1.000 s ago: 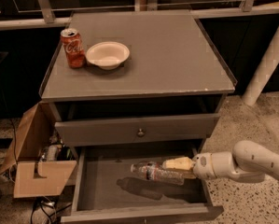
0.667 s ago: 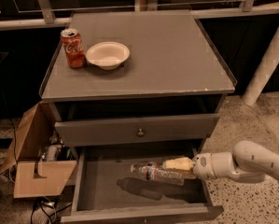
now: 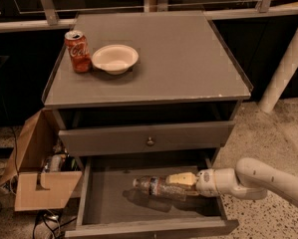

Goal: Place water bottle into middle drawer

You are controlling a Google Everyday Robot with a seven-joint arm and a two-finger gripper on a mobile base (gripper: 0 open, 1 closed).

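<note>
Since the earlier frames the arm has moved the water bottle [image 3: 156, 187] lower and a little to the left in the open middle drawer [image 3: 106, 200]. This drawer is pulled out at the bottom of the cabinet, nearest to the camera, and its grey floor is bare on the left part. The water bottle lies on its side, with one end to the left, and it casts a shadow on the drawer floor under it. The gripper [image 3: 177, 182] comes in from the right side of the drawer, and its jaws are clenched on the right part of the bottle. The white arm goes away to the right, outside the drawer wall. To the left of the cabinet an open cardboard box [image 3: 39, 193] stands on the floor. Above the middle drawer is the grey drawer front [image 3: 103, 141] with a small round knob [image 3: 150, 142]. Farther away, on the cabinet's surface [image 3: 183, 59], a red can [image 3: 77, 52] stands upright just beside a white bowl [image 3: 114, 59], at the left.
</note>
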